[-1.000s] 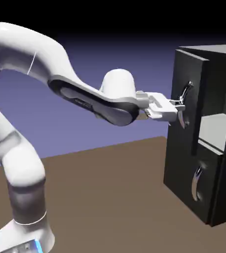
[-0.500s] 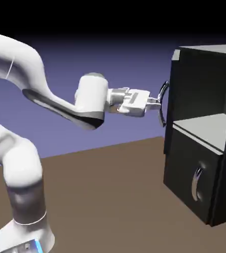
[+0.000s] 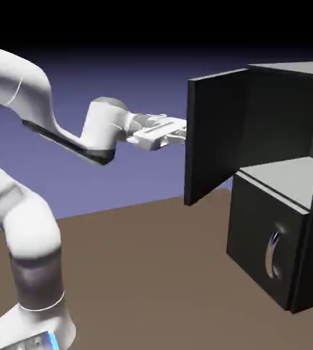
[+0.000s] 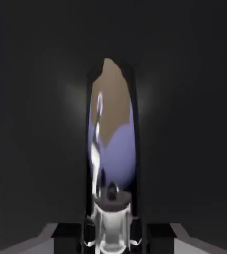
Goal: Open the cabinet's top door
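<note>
Swinging wide, the flat black upper door [image 3: 215,137] of the tall matte black cabinet [image 3: 265,239] had opened further than a moment earlier, nearly finishing the job.
The two-finger gripper [image 4: 113,243] was closed nearly tight on the curved silver bar handle [image 4: 111,158], the door panel just beyond its fingertips; the white arm [image 3: 98,133] had drawn back, its hand reaching roughly level toward the door.

Black door [image 3: 215,137] (seemingly plain)
</note>
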